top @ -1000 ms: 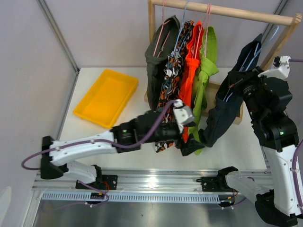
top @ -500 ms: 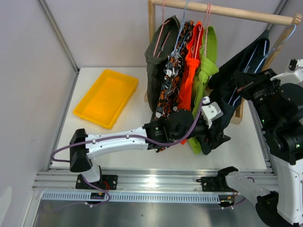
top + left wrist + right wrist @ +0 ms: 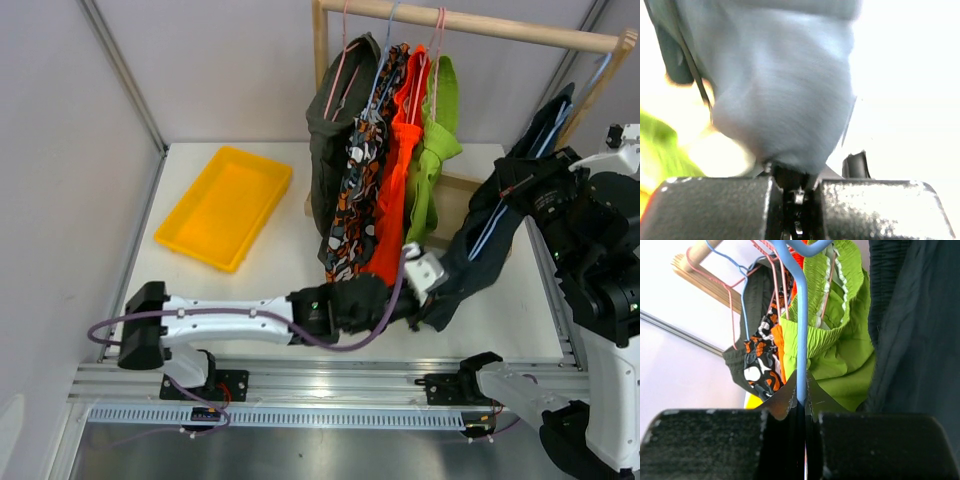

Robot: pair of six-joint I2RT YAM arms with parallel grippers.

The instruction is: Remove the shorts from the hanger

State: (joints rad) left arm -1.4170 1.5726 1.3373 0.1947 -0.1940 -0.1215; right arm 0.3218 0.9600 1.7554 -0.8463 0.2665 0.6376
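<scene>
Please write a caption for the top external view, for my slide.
Left gripper pinches the navy shorts at their lower end while right gripper clamps their blue hanger.

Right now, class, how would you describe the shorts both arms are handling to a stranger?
Find the wooden rail at the back. Right of the four bunched pairs, the navy shorts hang alone on a blue hanger. They alone are dark blue.

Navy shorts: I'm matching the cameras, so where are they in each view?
Top external: navy shorts right of centre, between left gripper and blue hanger.
Left wrist: blurred cloth filling the upper middle.
Right wrist: along the right edge.
Shared landmark: green shorts, left of them.
</scene>
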